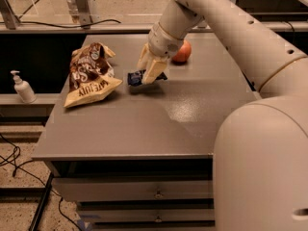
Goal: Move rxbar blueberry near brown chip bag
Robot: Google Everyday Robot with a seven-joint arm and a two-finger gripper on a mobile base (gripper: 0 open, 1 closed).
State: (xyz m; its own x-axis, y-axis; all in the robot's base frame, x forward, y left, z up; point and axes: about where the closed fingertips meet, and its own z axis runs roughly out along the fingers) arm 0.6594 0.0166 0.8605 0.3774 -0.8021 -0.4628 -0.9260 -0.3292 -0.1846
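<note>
The snack bar [134, 78] sits between my opening fingers, low over the grey table [192, 114], with my gripper [148, 76] around its middle. The brown chip bag [89, 76] lies near on its left; a red apple [182, 52] rests behind my wrist.

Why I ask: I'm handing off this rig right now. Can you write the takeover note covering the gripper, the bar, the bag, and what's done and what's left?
Gripper: mid-table, jaws opening around the rxbar blueberry, low over the table.
Brown chip bag: lying at the table's left side, a short gap from the bar.
Red apple: behind the gripper, not part of the job.
Done: bar brought close to the bag.
Left: finish releasing it beside the bag, retract.
</note>
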